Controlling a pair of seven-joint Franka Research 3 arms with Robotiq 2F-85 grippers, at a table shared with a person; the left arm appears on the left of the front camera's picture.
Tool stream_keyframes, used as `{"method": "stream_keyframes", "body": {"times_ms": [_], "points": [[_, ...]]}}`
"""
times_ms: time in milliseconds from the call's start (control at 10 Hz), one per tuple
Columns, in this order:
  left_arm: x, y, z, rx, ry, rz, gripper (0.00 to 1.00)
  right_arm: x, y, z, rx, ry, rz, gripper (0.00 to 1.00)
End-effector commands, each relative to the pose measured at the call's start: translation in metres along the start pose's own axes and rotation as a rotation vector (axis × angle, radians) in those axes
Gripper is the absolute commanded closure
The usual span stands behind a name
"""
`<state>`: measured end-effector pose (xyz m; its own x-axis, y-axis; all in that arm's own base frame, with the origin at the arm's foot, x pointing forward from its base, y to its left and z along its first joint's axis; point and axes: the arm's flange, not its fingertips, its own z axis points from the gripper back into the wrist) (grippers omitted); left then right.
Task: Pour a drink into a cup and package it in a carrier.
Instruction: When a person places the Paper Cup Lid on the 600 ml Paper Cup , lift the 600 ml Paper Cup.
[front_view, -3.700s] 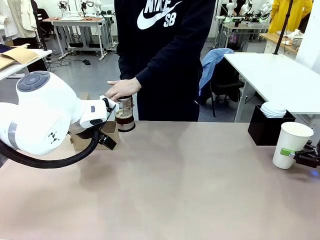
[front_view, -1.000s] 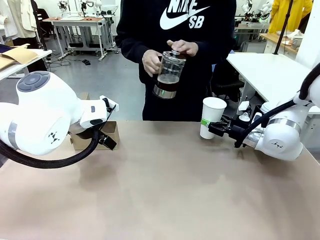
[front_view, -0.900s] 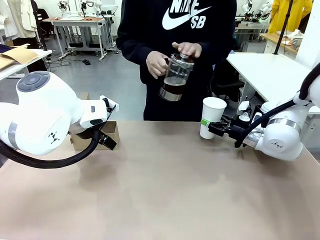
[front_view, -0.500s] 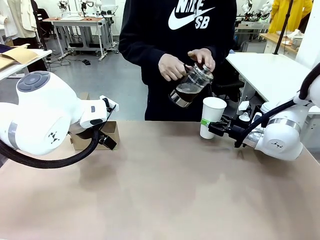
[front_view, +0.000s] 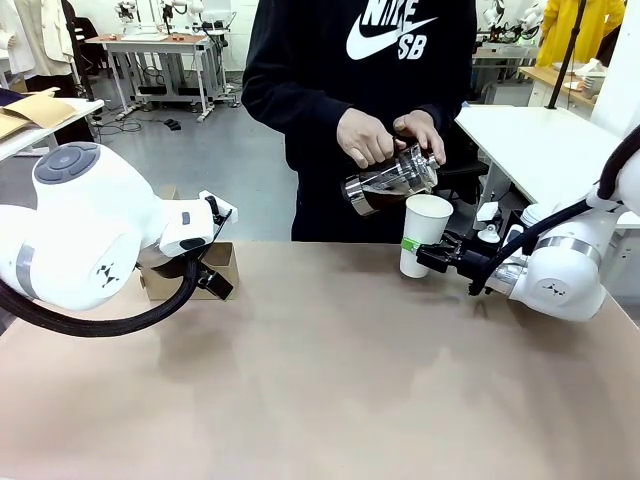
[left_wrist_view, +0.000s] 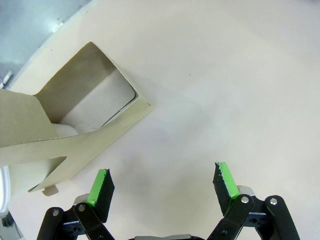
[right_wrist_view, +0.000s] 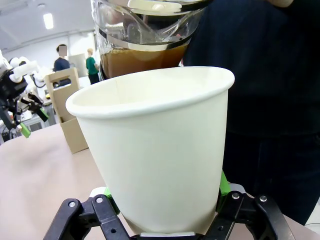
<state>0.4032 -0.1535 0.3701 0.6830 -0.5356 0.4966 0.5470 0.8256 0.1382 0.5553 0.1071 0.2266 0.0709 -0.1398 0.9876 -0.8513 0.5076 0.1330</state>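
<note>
Jug (front_view: 392, 180) has swung across from the counter's (front_view: 330, 380) left end and now lies tipped nearly on its side in the person's hands (front_view: 366, 138), mouth end just above the cup (front_view: 425, 232). Right arm has brought that cup in from the far right.

- Cup upright; right fingers (front_view: 436, 257) clamped on its lower wall.
- Left fingers (left_wrist_view: 226, 180) wide apart, holding nothing, just beside the carrier (left_wrist_view: 75, 117).
- What the pour turns on: jug mouth sits above and slightly personward of the cup's rim, and the cup's long axis is vertical.
- Carrier well apart to the left, nearer the left arm.
- Right wrist view shows the drink (right_wrist_view: 137, 57) banked low in the jug, with no stream visible; front view cannot show the cup's inside.
</note>
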Motion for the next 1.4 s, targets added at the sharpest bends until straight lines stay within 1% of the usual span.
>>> {"method": "stream_keyframes", "body": {"times_ms": [0,1300], "points": [[-0.0004,0.001,0.0003,-0.001,-0.001,0.003,0.0,0.0012,-0.0021,-0.0039,-0.005,-0.012,0.018,0.2],[-0.0004,0.001,0.0003,-0.001,-0.001,0.003,0.0,0.0012,-0.0021,-0.0039,-0.005,-0.012,0.018,0.2]]}}
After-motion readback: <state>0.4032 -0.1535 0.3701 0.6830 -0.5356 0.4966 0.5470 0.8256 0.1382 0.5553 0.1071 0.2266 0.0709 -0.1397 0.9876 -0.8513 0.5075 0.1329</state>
